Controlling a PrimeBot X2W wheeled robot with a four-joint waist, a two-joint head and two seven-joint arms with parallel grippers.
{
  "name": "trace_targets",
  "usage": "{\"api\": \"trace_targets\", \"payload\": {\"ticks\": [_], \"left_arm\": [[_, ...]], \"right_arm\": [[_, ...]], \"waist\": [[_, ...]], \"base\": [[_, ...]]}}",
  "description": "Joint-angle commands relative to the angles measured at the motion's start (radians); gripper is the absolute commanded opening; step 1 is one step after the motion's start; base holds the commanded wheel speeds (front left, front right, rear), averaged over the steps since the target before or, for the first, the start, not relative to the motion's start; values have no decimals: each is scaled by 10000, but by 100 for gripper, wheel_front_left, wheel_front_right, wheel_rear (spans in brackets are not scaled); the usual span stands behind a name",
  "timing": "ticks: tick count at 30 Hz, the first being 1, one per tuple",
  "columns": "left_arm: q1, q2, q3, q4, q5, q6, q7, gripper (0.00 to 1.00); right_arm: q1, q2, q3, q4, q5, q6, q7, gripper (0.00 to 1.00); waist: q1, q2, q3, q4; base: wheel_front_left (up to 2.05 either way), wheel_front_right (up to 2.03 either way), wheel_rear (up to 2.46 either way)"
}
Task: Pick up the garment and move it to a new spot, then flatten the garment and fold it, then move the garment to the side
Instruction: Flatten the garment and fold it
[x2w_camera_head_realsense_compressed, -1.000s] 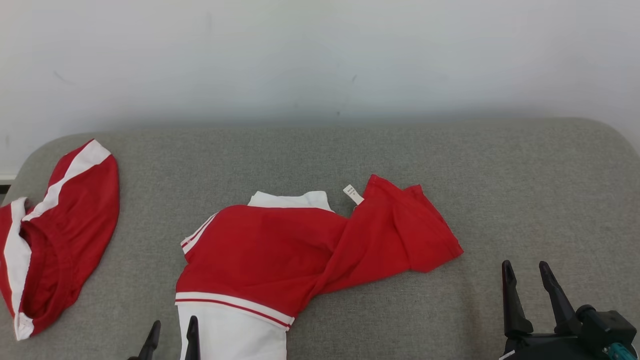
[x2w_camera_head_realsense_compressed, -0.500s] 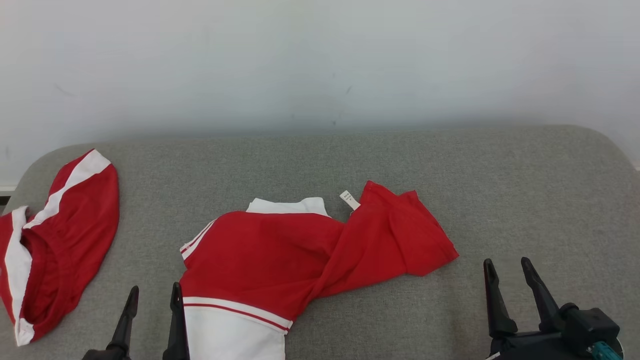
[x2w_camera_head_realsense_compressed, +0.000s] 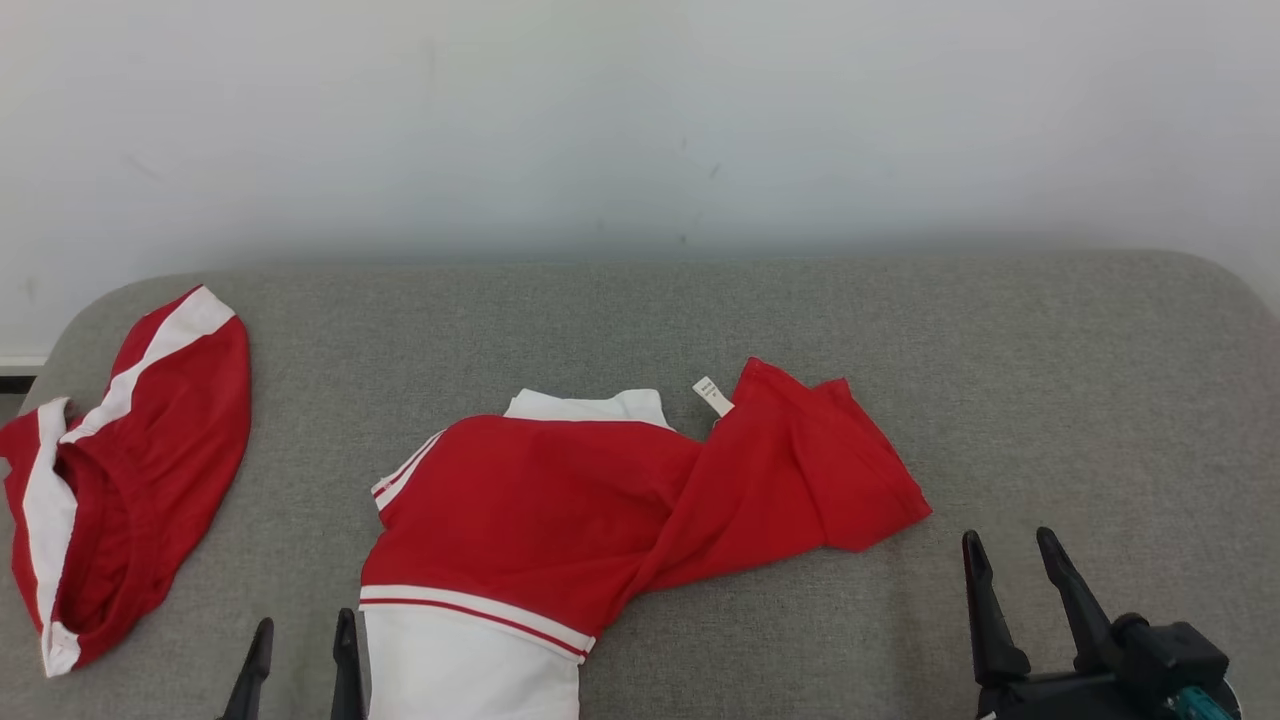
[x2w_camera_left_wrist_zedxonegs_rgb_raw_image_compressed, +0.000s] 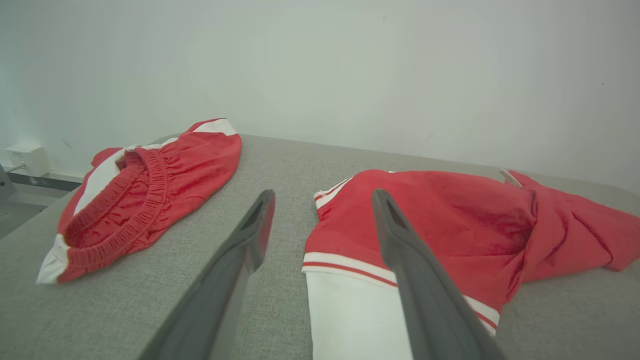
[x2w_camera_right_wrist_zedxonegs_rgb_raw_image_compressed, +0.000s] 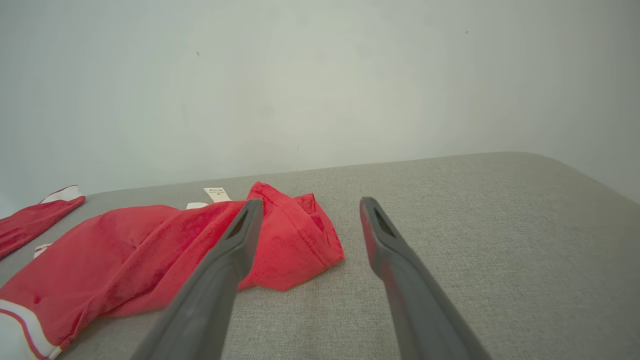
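Observation:
The garment (x2w_camera_head_realsense_compressed: 560, 510) is a red and white shirt lying crumpled at the middle of the grey cushion, its red end with a small white tag (x2w_camera_head_realsense_compressed: 712, 396) twisted off to the right. It also appears as a garment (x2w_camera_left_wrist_zedxonegs_rgb_raw_image_compressed: 450, 220) in the left wrist view and a garment (x2w_camera_right_wrist_zedxonegs_rgb_raw_image_compressed: 165, 250) in the right wrist view. My left gripper (x2w_camera_head_realsense_compressed: 302, 638) stands open at the bottom edge, just left of the shirt's white hem, holding nothing. My right gripper (x2w_camera_head_realsense_compressed: 1008, 550) stands open at the lower right, apart from the shirt's red end.
Red shorts with white stripes (x2w_camera_head_realsense_compressed: 120, 450) lie bunched at the cushion's left end, shorts (x2w_camera_left_wrist_zedxonegs_rgb_raw_image_compressed: 145, 185) beside my left fingers. A pale wall (x2w_camera_head_realsense_compressed: 640, 120) stands right behind the grey cushion (x2w_camera_head_realsense_compressed: 1050, 380). The cushion's rounded corners fall away at far left and right.
The left gripper rose into view beside the hem, then sank back towards the bottom edge. The right gripper drifted a little left. The camera shifted slightly; the shirt lies as before.

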Motion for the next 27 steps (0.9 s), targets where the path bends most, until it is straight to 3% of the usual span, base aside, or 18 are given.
{"api": "trace_targets", "payload": {"ticks": [1, 8, 17, 27], "left_arm": [[-46, -55, 31, 135, -34, -66, -31, 100], [-429, -73, -353, 1470, -314, -360, -15, 100], [-1328, -41, -1267, 2993, -587, -545, 96, 100], [-2173, -58, -1904, 4010, -851, -601, 18, 100]], "right_arm": [[-269, -37, 84, 91, 92, -23, -7, 100], [-1949, -581, 708, 1266, 159, -23, 15, 100], [-5021, -1257, 1764, 3850, 113, -23, 660, 100], [-7693, -1470, 2921, 6710, 263, -23, 1241, 100]], "waist": [[1, 0, 55, 62], [1, 0, 565, 368], [1, 0, 1349, 950], [1, 0, 2053, 1561]], "base": [[0, 0, 0], [0, 0, 0], [0, 0, 0], [0, 0, 0]]}}
